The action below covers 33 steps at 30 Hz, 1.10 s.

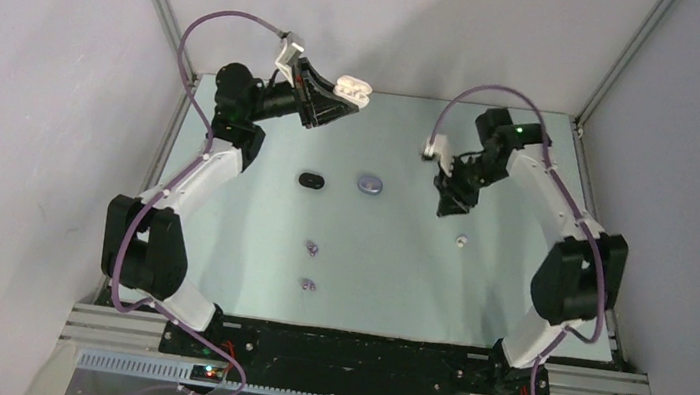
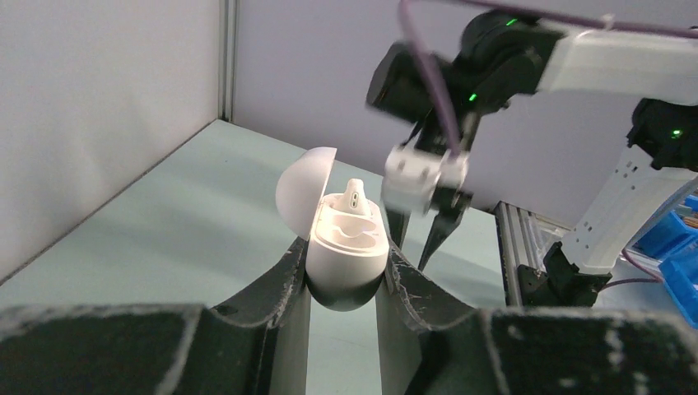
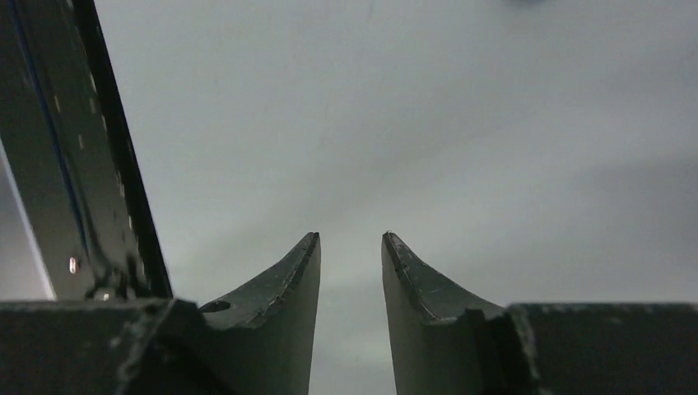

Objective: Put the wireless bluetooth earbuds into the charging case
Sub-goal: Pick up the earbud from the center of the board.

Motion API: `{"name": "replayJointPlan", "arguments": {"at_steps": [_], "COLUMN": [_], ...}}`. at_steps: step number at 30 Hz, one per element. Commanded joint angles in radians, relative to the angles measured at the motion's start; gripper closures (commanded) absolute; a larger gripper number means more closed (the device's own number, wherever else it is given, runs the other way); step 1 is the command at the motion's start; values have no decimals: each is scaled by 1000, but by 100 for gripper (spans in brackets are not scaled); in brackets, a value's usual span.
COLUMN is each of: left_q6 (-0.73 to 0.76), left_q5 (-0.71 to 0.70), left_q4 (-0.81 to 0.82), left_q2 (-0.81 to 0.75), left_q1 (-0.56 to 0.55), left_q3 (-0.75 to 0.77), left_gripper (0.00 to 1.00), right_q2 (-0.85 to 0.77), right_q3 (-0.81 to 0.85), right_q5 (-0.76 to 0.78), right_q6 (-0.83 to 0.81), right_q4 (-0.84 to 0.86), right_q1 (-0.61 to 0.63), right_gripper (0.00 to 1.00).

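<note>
- The left arm holds the white charging case raised over the far edge of the table, just left of its middle. Its jaws are clenched on the case's lower body, and the lid is swung open.
- One white earbud sits upright in a well of the open case.
- The right arm points its jaws down over the table's right half. They are released and parted, near a second white earbud lying on the table.
- Two lavender earbuds lie loose near the table's middle, one just beyond the other.
- A black case and a lavender case rest side by side, apart, between the two arms.
</note>
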Motion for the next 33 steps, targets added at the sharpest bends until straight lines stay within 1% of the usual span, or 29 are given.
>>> {"name": "replayJointPlan", "arguments": {"at_steps": [1,5,11,13,18,22,27,33], "left_q6": [1,9,11,12,30,49,53,55], "left_q5": [-13,-12,-14,-16,-21,-21,-27,-34], "left_q4": [1,-12,-19,-20,-47,-68,-75,-81], "left_q2": [-31,-38,-45,-50,-63,-75,-76,-78], "left_q1": [3,6,11,12,13,14,14,15], "left_q3": [3,2,-6,-12,-17,-21,-24,-25], "left_gripper": [100,100,100,100,100,100,100,100], "right_q2": [84,139,216,247,323,348,344,337], "right_q3": [-37,-63,-62,-55,-47,-46,-82,-139], "right_q5": [267,387,514,535,566,569,565,565], "right_q6": [-281,-378,-543,-585,-646,-684,-747,-781], "right_q4": [-231,-180,-121,-114,-87,-64,-40,-5], "right_q1": [0,25,72,81,94,103,98,91], "right_gripper": [65,68,70,70,69,71,74,75]}}
